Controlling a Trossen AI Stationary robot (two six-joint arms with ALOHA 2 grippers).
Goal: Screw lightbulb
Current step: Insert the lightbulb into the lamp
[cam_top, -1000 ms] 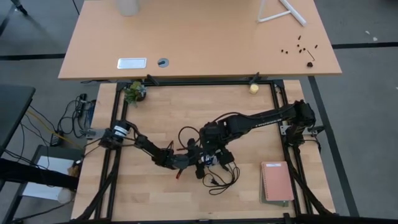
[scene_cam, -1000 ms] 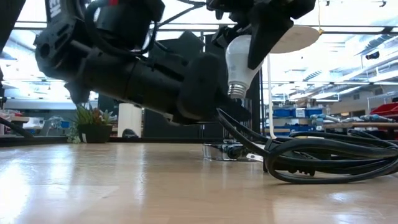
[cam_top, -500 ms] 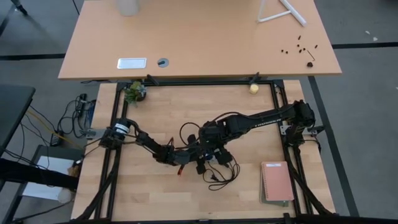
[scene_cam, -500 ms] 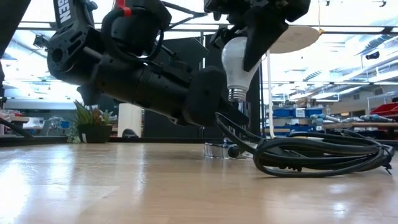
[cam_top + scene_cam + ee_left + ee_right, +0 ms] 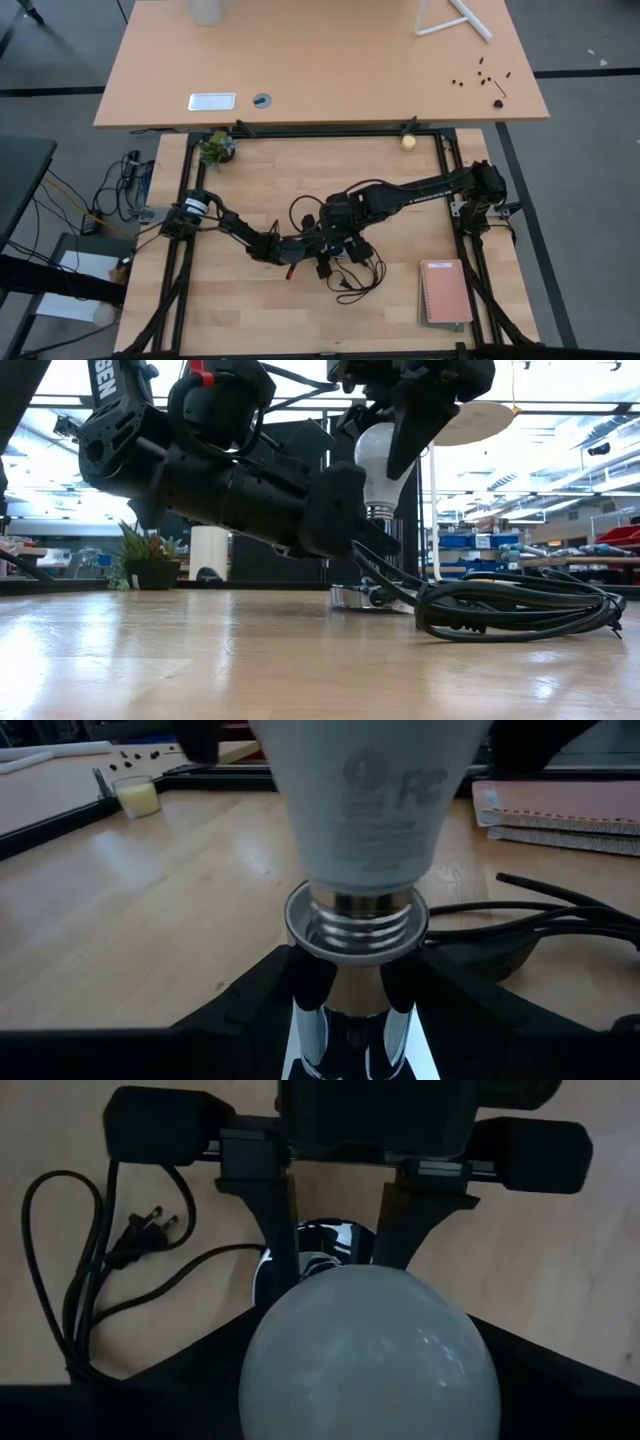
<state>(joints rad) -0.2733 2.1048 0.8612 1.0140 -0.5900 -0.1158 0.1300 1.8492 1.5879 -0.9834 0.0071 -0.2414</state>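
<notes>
The white lightbulb (image 5: 380,455) hangs upright with its screw base (image 5: 358,915) down, and my right gripper (image 5: 370,1380) is shut on its glass. The base sits in the mouth of the shiny silver socket (image 5: 345,1020), which stands near the table's middle (image 5: 328,252). My left gripper (image 5: 350,1010) is shut on that socket, reaching in low from the table's left. The socket's black cord (image 5: 520,615) lies coiled beside it, plug (image 5: 150,1230) on the wood. My left gripper pinches the socket's chrome body (image 5: 318,1020) just below its rim between its two fingers (image 5: 275,1210). The fingers come almost level from the table's left. The socket stands upright, its foot (image 5: 360,597) on the table. My right gripper pinches the bulb's glass globe (image 5: 370,1340) between its two fingers, one on each side. It comes steeply from above, pointing down. The bulb hangs upright below it, screw base lowest, at the socket's rim (image 5: 300,925).
A pink notebook (image 5: 445,292) lies at the near right. A small yellowish candle in a glass and a little plant (image 5: 215,148) sit at the far edge. The black frame rails (image 5: 445,160) border the board.
My left arm has swung a little toward the far edge, in on the socket. The cord's coil has been dragged along the table toward the socket. The bulb has stayed upright over the socket.
</notes>
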